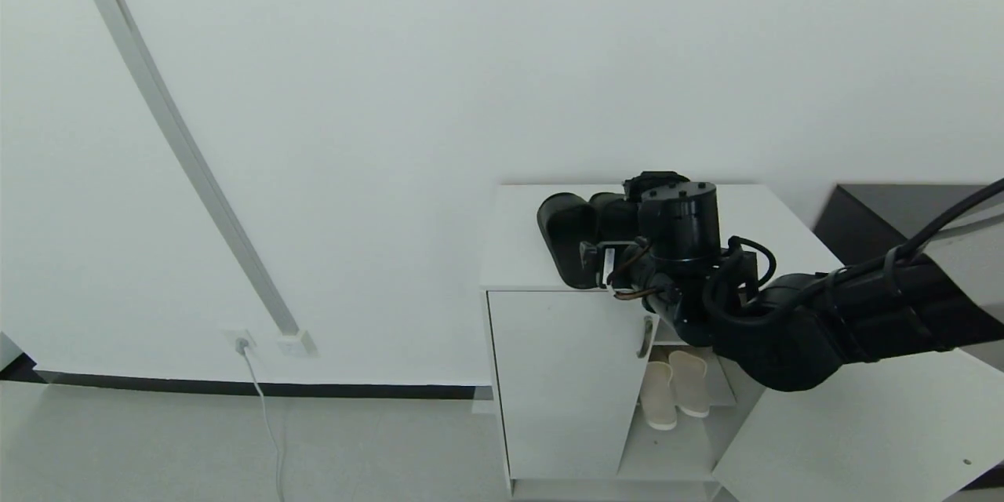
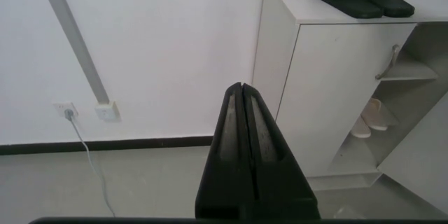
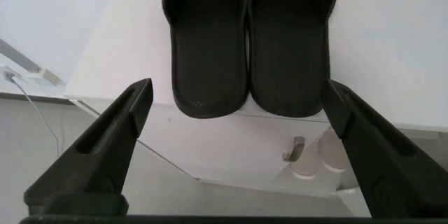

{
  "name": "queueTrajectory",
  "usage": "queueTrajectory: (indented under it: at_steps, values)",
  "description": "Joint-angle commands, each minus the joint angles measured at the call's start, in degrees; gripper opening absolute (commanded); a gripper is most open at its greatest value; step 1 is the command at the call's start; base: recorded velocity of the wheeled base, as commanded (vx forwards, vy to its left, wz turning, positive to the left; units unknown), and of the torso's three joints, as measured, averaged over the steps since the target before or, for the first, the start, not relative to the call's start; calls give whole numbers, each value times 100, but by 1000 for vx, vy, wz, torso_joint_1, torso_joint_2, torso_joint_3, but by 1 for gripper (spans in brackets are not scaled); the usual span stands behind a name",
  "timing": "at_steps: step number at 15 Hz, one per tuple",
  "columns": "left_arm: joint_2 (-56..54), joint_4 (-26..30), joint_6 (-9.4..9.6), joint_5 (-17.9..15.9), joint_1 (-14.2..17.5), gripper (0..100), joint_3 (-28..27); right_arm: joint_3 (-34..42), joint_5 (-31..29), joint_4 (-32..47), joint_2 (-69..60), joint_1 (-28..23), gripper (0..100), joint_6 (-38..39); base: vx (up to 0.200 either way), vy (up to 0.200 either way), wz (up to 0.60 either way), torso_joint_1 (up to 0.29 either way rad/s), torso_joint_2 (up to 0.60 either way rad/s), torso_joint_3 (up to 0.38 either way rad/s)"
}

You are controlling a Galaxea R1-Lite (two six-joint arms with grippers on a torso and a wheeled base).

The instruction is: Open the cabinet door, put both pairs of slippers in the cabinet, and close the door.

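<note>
Slippers first: the black pair (image 1: 566,239) sits side by side at the front edge of the cabinet (image 1: 514,251) top, toward its left corner, heels right at that edge. The right gripper (image 3: 238,91) hangs over the front edge with its fingers (image 3: 105,147) spread wide, one to each outer side of the pair and not touching them, holding nothing. In the head view the arm's wrist covers part of the far slipper. Below, the right door (image 1: 855,431) is swung out wide, while the left door (image 1: 561,384) is closed and hides that half of the inside. The white pair (image 1: 674,388) lies on a shelf in the open half, just past the closed door's handle (image 1: 645,337). The left gripper (image 2: 242,91) is pressed fully together with nothing in it, well off to the cabinet's left. Also around: a wall socket (image 1: 241,343) with a cable (image 1: 267,416) trailing to the floor, a slanted trunking strip (image 1: 180,133) on the wall, and a dark unit (image 1: 902,212) beside the cabinet's right side.
</note>
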Motion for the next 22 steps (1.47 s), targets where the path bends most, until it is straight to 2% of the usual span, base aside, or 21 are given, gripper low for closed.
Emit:
queueTrajectory:
  at_steps: [1, 5, 7, 11, 16, 18, 22]
  values:
    - [5, 0, -3, -1, 0, 0, 1, 57, -1, -22, -23, 3, 100, 5, 200, 0, 0, -7, -2, 2]
    - [5, 0, -3, -1, 0, 0, 1, 321, -1, -286, 109, 3, 100, 40, 200, 0, 0, 3, 0, 4]
    - [5, 0, -3, -1, 0, 0, 1, 593, 8, -769, 346, 3, 100, 23, 200, 0, 0, 0, -5, 5]
    - [5, 0, -12, -1, 0, 0, 1, 558, 51, -1191, 865, -32, 100, -12, 0, 0, 0, 0, 0, 0]
    - [5, 0, -12, 8, 0, 0, 1, -259, 60, -1244, 1506, -164, 100, -232, 0, 0, 0, 0, 0, 0]
    - [5, -9, -12, 8, 0, 0, 1, -796, 78, -1235, 1823, -366, 100, -443, 0, 0, 0, 0, 0, 0]
    - [5, 0, -12, 8, 0, 0, 1, -1270, 210, -1112, 1972, -480, 100, -619, 0, 0, 0, 0, 0, 0]
